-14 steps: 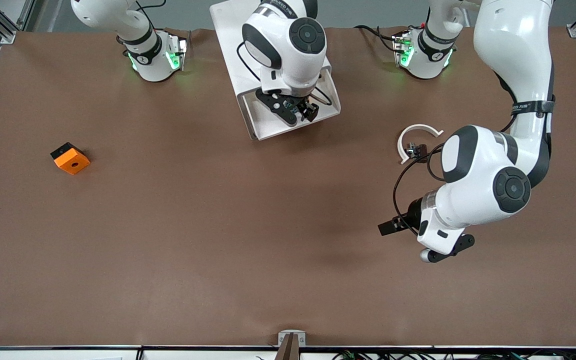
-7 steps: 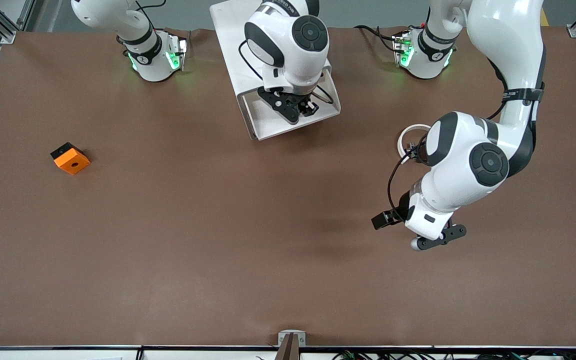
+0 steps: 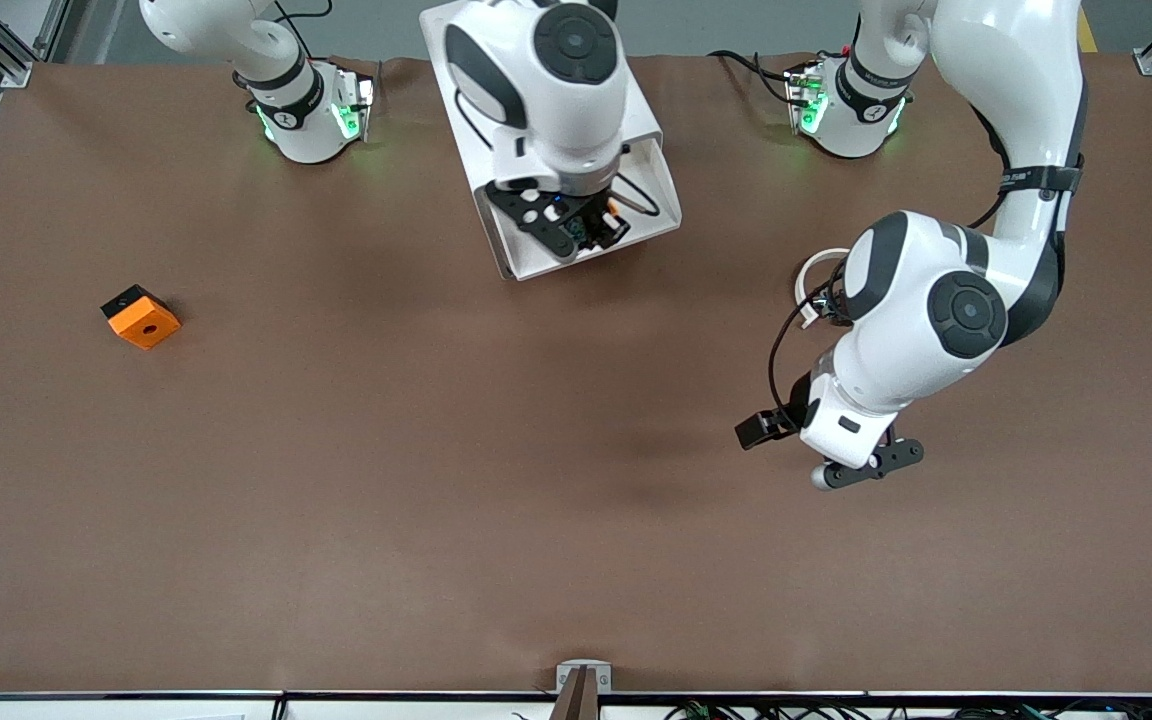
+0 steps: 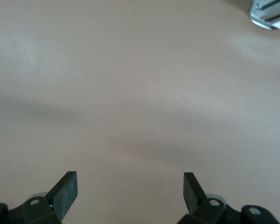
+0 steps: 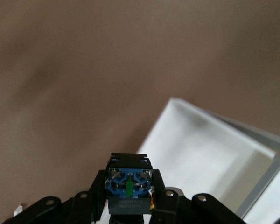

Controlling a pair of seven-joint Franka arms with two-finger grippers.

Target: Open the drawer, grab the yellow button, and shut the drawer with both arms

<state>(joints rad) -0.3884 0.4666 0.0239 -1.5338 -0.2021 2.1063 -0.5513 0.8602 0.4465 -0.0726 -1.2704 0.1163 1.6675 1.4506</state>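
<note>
The right hand hangs over the open drawer, its fingers pinching the button, whose bluish base with a small green mark faces the right wrist camera and whose orange cap shows as a sliver beside the fingers in the front view. So the button is off the drawer floor and in the hand, just above the white tray's inside (the wrist view shows the tray's pale wall and rim under it). The drawer stands pulled out of its white cabinet toward the front camera, between the two arm bases. The left hand hovers over bare brown counter toward the left arm's end, its fingers spread wide with nothing between them; that arm waits. As a judgement: opening looks done and the taking is under way, with the button gripped but not yet carried clear; still left are bringing it away and pushing the drawer shut, which likely falls to the free left arm. Elsewhere, an orange block with a black hole lies toward the right arm's end, and a white curved strip peeks out by the left arm. No brand can be read; faint print on the button's base and lettering on the arm bands stay illegible.
</note>
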